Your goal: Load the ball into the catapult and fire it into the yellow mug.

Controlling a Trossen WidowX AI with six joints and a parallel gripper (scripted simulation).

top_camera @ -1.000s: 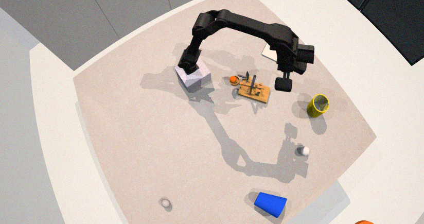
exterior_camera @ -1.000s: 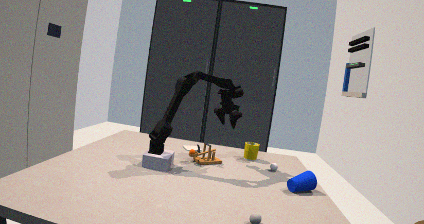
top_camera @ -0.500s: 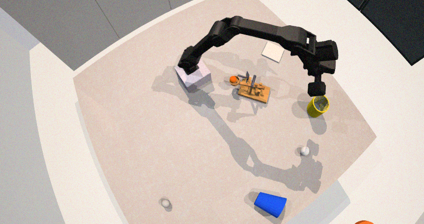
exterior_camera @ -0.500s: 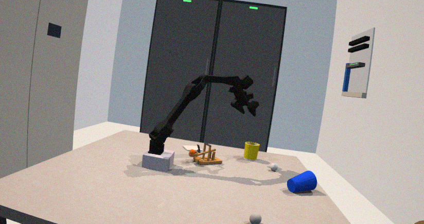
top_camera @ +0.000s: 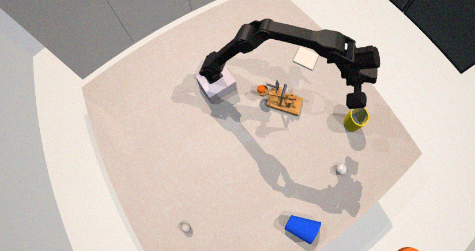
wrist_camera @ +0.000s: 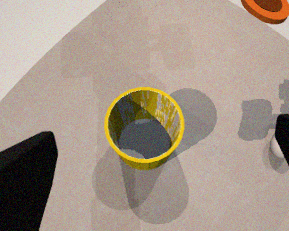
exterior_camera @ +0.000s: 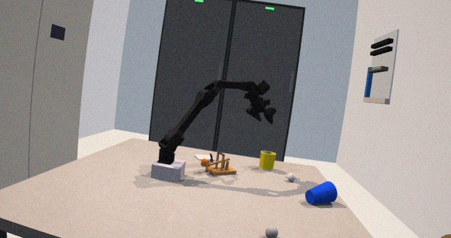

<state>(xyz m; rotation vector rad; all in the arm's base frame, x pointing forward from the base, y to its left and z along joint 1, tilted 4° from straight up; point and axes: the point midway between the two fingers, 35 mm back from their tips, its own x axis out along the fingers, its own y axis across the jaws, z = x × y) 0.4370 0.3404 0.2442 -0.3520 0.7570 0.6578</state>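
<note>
The orange ball (top_camera: 261, 89) (exterior_camera: 204, 161) rests in the spoon cup at the end of the wooden catapult's arm. The catapult (top_camera: 294, 110) (exterior_camera: 223, 172) stands beside the robot's base, with its cup end toward the base and its other end roughly toward the mug. The yellow mug (top_camera: 352, 124) (exterior_camera: 267, 161) (wrist_camera: 140, 164) stands upright, and no ball shows inside it in the wrist view. My gripper (exterior_camera: 266, 121) is open and empty, high above the table near the mug. In the wrist view its two fingers stand wide apart on either side of the mug.
A white ball (top_camera: 341, 169) (exterior_camera: 290, 177) lies near the mug. A blue cup (top_camera: 302, 228) (exterior_camera: 322, 193) lies on its side. Another pale ball (top_camera: 185, 227) (exterior_camera: 271, 232) lies farther off. A flat white square (top_camera: 306, 58) lies behind the catapult. An orange round object (wrist_camera: 268, 17) is beyond the table edge.
</note>
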